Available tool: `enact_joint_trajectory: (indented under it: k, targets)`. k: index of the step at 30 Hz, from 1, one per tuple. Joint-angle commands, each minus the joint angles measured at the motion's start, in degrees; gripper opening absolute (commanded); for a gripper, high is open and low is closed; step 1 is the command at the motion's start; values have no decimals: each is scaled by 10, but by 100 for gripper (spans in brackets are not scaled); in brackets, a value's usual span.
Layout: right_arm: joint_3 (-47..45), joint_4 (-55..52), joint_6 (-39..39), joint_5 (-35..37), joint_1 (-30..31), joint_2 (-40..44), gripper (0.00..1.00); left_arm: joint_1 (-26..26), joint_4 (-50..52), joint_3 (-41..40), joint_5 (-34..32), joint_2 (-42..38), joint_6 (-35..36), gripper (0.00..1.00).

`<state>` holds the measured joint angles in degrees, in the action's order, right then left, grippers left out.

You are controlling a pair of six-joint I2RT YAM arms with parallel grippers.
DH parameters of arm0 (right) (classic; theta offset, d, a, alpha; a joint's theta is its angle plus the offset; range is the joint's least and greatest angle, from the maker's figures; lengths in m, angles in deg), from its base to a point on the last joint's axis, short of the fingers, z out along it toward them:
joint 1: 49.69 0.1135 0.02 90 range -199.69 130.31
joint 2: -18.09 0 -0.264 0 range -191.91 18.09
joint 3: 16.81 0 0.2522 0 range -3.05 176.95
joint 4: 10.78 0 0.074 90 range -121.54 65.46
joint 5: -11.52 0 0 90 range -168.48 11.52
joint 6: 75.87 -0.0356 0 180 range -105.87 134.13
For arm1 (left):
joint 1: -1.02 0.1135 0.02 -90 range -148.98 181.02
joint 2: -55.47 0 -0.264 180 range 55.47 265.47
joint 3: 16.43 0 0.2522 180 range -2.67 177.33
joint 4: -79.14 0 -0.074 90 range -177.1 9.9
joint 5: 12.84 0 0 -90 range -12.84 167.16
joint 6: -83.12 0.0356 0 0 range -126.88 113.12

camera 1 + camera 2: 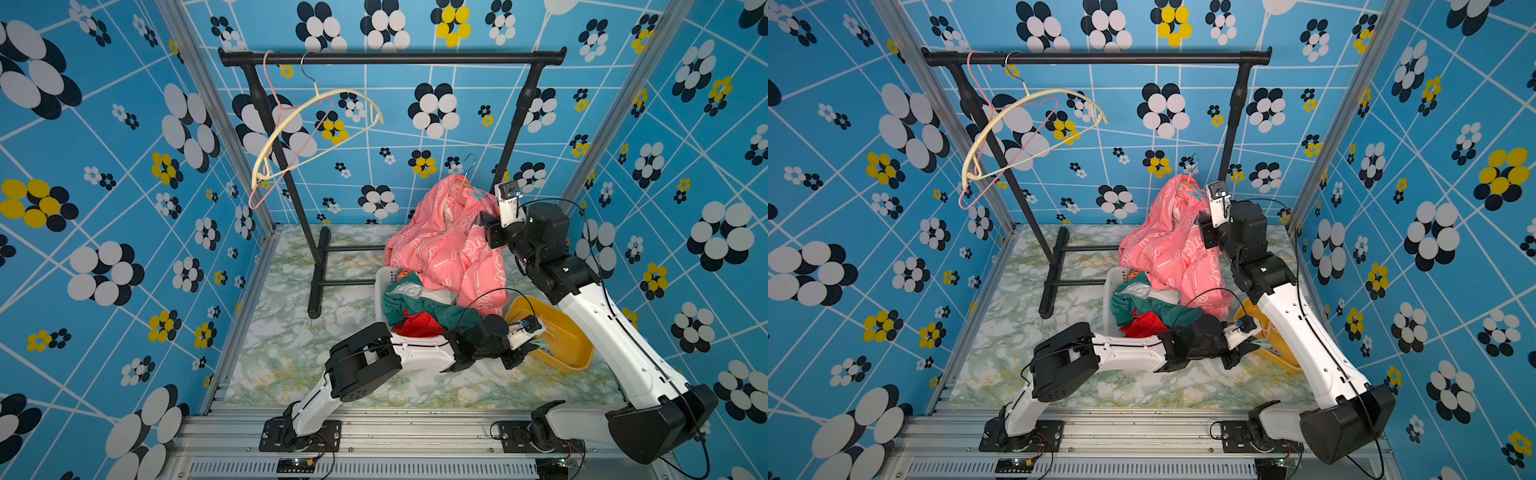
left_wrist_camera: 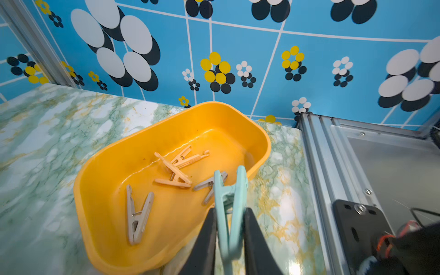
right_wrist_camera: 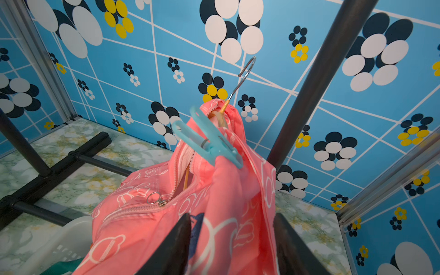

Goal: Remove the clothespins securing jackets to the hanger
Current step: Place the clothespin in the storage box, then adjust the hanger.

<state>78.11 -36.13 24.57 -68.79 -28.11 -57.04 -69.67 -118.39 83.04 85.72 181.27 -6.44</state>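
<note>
Teal clothespin: light, rigid, sprung. The left gripper is pinching it narrowly at one end, its two free tips splaying out over the rim of the yellow tub, where tan and grey clothespins are lying.

Pink jacket: soft, slippery-looking, sagging. The right gripper is clamping a bunched fold and holding the garment up on its hanger.

Blue clothespin: biting the collar beside the zip. Squeezing its splayed tail ends is looking like the surest hold, since plain tugging would probably drag the cloth.
</note>
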Motion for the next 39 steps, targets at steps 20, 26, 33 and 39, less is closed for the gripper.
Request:
enact_joint_trajectory:
  k: [20, 26, 33, 39]
  targets:
    - [-53, 74, -18, -24, -1, 78, 0, -18, -44, 82, -139, 66, 70, 88]
    - [-50, 78, -4, -13, -1, 72, 0, -19, -73, -34, -85, -58, 40, 88]
    - [-42, 86, 9, -6, -1, 58, 0, -17, -66, -173, 18, -230, 2, 80]
    - [-41, 85, 37, 7, -1, 68, 0, -7, 7, -253, -12, -362, -19, 73]
